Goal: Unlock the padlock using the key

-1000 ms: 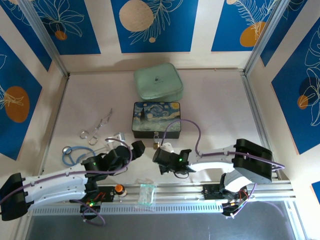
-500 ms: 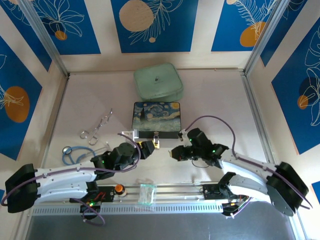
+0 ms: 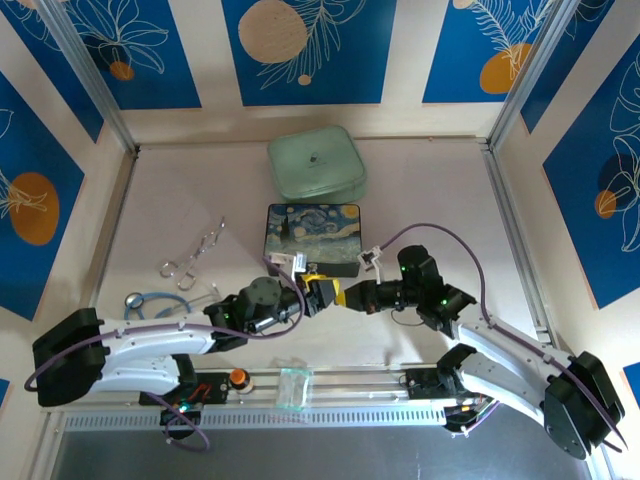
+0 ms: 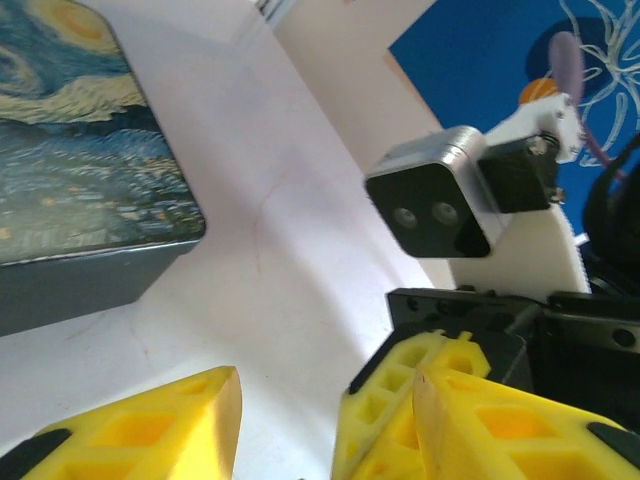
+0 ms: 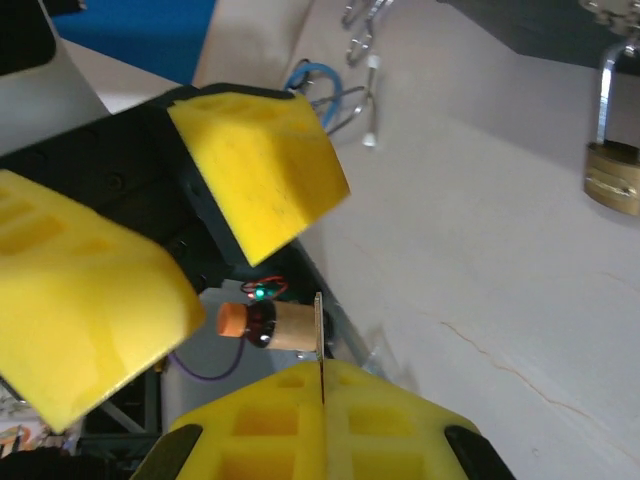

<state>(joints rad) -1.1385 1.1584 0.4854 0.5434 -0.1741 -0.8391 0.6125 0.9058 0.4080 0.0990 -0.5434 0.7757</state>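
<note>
Right wrist view: yellow blocky right fingers [image 5: 250, 420] pinched on thin grey metal key [image 5: 320, 335], blade upright, edge-on. Left fingers [image 5: 265, 165] parted, near key tip. Small brass padlock [image 5: 612, 178], silvery shackle, well apart at right edge. Pale smooth counter [image 5: 480, 260] open between; dark starry-night painted box [image 4: 70, 170] beside.

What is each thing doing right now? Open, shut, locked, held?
padlock: shackle looks pushed in, so it seems locked; the key is not in it.
key: pinched in the right tool, blade sticking out.
right tool: shut on the key.
left tool: open, its fingers either side of the right tool's tip.
starry-night box: lid shut.
green case: closed.
small bottle: orange cap on.
</note>
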